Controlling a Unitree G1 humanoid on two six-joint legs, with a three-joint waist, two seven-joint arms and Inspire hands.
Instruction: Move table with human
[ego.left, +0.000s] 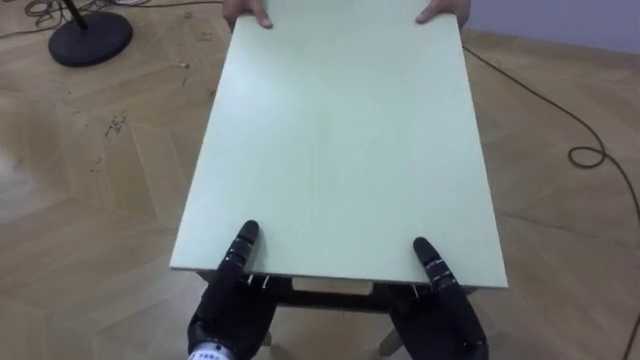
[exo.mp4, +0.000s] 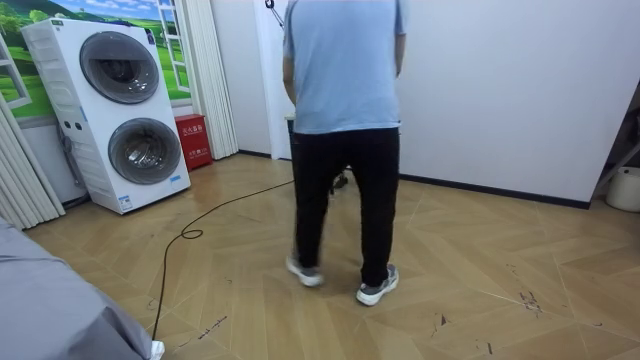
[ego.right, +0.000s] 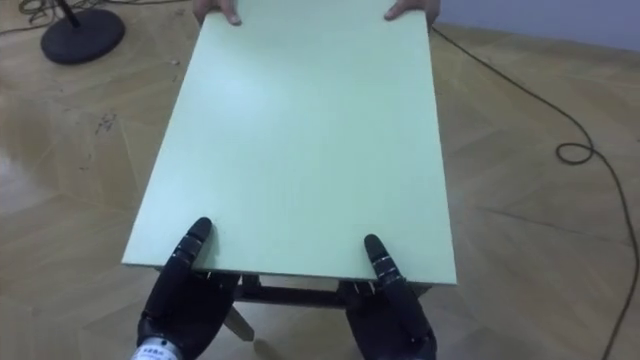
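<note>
Pale-green table (ego.left: 340, 150), stiff, likely light, is pinched at near edge by left hand (ego.left: 233, 302), right hand (ego.left: 443, 310); far edge held by person (exo.mp4: 345, 120).

A person (exo.mp4: 343, 80) in a light blue shirt and black trousers stands on the wooden floor (exo.mp4: 480, 290), back to the camera. At the room view's left 2 washing machines (exo.mp4: 120, 110) are stacked, with a red box (exo.mp4: 193, 140) just beside them. Behind is a white wall (exo.mp4: 500, 90).
</note>
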